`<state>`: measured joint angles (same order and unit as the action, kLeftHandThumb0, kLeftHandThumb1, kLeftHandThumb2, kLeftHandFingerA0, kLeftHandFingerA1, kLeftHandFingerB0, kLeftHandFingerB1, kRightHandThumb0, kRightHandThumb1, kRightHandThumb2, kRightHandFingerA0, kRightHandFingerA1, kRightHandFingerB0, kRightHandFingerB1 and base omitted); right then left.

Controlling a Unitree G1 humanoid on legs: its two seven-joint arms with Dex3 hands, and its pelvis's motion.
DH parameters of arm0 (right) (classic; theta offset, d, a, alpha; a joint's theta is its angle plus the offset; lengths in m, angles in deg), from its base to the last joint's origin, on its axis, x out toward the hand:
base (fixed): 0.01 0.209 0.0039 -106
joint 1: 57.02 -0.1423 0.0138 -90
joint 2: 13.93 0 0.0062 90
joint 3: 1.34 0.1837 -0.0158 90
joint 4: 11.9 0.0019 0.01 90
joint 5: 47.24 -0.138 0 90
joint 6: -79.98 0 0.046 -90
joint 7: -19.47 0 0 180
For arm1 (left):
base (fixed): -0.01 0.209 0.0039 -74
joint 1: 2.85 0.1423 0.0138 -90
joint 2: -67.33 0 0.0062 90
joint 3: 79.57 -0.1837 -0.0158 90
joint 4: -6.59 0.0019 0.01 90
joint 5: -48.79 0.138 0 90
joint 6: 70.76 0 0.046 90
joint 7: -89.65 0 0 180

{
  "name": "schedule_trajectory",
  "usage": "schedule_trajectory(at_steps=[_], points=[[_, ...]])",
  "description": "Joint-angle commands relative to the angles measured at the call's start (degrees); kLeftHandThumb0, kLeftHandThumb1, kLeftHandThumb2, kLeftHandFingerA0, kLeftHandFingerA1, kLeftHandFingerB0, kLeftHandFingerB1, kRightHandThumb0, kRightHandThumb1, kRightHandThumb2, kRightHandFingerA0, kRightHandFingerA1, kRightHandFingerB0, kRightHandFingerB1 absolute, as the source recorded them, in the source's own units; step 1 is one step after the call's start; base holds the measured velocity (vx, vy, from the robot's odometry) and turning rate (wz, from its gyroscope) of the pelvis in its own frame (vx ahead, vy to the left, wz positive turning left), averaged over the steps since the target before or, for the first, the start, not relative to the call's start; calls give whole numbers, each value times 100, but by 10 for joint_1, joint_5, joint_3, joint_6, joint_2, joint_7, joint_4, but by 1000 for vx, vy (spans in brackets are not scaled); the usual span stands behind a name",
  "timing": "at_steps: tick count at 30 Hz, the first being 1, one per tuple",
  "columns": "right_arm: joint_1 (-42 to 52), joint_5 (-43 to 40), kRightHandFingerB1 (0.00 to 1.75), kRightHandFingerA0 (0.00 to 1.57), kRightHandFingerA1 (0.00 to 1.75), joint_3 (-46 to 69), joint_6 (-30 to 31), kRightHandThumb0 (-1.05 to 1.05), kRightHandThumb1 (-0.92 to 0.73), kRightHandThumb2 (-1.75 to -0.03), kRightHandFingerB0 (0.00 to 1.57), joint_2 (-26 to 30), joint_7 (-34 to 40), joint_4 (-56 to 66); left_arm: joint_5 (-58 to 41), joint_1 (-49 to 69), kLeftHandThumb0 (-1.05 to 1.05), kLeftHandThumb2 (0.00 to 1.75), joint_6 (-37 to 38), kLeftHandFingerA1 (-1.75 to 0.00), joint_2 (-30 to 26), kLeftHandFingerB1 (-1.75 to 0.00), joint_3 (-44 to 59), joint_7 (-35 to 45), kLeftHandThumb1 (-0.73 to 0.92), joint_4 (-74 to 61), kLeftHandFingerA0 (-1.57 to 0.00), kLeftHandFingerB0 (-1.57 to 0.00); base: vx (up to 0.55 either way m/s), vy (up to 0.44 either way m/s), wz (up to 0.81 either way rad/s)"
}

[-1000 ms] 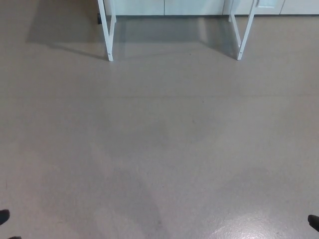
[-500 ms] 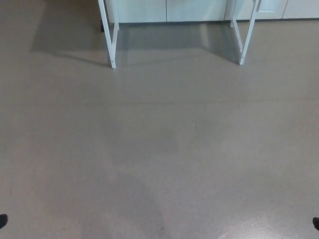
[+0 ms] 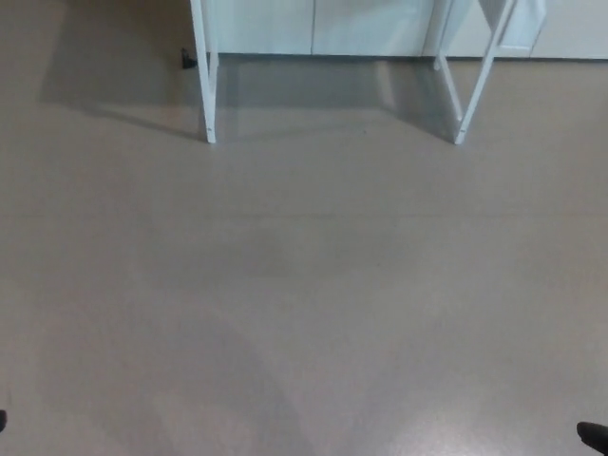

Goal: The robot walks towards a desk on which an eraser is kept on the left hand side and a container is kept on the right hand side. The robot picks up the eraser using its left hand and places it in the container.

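A downward view of a wide, bare grey-beige floor (image 3: 304,285) that fills nearly the whole frame; its surface is smooth and faintly speckled, with soft darker shadow patches in the lower middle and a paler sheen near the bottom right.

At the far lower left edge of the frame, a tiny dark sliver shows, the left hand (image 3: 2,419); so little of it is in view that it cannot be told whether its fingers are apart or together.

In the upper left of the frame, a grey shadow lies across the floor; just right of it stands a white metal leg (image 3: 205,81) of the counter, running from the top edge down to the floor; a small dark object (image 3: 188,60) sits on the floor just left of this leg, too small to identify.

Along the top edge, between the legs, runs a row of pale cabinet fronts (image 3: 313,27) with thin vertical seams; a shadow falls on the floor below them.

In the upper right, a second pair of white legs (image 3: 472,90) slants down to the floor, meeting it well apart from the first leg.

At the far lower right corner, a small black shape shows, the right hand (image 3: 595,436); the state of its fingers cannot be told either.

The counter's top lies outside the frame; the eraser and the container are not in view.
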<state>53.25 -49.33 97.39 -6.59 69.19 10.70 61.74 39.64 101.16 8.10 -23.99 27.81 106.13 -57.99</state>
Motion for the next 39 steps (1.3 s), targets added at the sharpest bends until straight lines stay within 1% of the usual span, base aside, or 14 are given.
schedule_trajectory(at_steps=[1,5,11,12,14,16,17,18,19,24,26,27,28,39], points=[[-3,7,39,44,45,2,-20,-18,-60,-57,34,11,6,-7,4,1,-18,61,28,-38,-2,-33,-2,-4,62,-2,-26,-26,231,-100,10],[3,7,52,36,59,1,-21,-15,-42,-86,22,13,3,1,3,3,-19,61,28,-38,-3,-33,-3,-2,61,-5,-26,-26,239,-192,16],[-1,12,51,38,59,-4,-23,-15,-42,-86,22,18,6,-5,3,0,-19,61,21,-38,-3,-33,-5,-8,61,-8,-27,-26,306,-339,14],[0,11,38,45,45,-4,-24,-18,-60,-57,34,18,6,-4,3,1,-18,61,21,-38,-3,-33,-6,-8,61,-8,-27,-27,195,-126,1],[0,7,52,38,60,-3,-27,-15,-42,-86,23,17,4,-7,4,3,-18,61,20,-38,-3,-33,-6,-10,61,-10,-27,-27,186,-76,-5],[-2,10,38,46,45,-6,-26,-18,-60,-57,34,18,6,-9,5,4,-19,61,25,-38,-4,-34,-7,-8,61,-9,-26,-27,209,-9,-4],[-4,6,52,38,60,-4,-26,-15,-42,-86,22,17,4,-11,4,2,-18,61,24,-38,-3,-33,-6,-8,61,-9,-26,-26,236,53,-9],[-4,8,38,46,45,-5,-26,-18,-60,-57,34,18,5,-9,3,2,-18,61,27,-38,-3,-34,-6,-6,61,-7,-26,-26,244,70,-15],[-3,8,52,39,60,-5,-27,-16,-41,-86,23,18,5,-7,0,1,-18,61,27,-38,-2,-34,-4,-6,61,-5,-26,-26,247,100,-13],[-6,6,52,38,60,-6,-35,-15,-42,-87,22,19,2,-16,-2,0,-17,61,21,-38,-3,-33,-3,-6,62,-8,-27,-26,378,173,-3],[-6,11,38,46,45,-9,-35,-19,-60,-57,34,19,5,-16,-1,0,-18,61,24,-38,-5,-33,-4,-5,62,-7,-27,-26,294,134,11],[-6,6,52,38,60,-7,-33,-15,-42,-86,22,20,1,-18,2,2,-12,89,26,-51,-4,-50,-6,-7,45,-8,-16,-18,251,80,8],[-6,6,52,38,60,-7,-34,-15,-42,-87,22,20,1,-18,3,2,-19,61,26,-38,-4,-34,-6,-8,62,-7,-27,-27,206,47,7],[3,10,51,38,60,-13,-36,-14,-43,-88,21,19,2,-15,6,8,-19,61,29,-38,-8,-33,-8,-9,61,-6,-27,-27,254,-178,7]])
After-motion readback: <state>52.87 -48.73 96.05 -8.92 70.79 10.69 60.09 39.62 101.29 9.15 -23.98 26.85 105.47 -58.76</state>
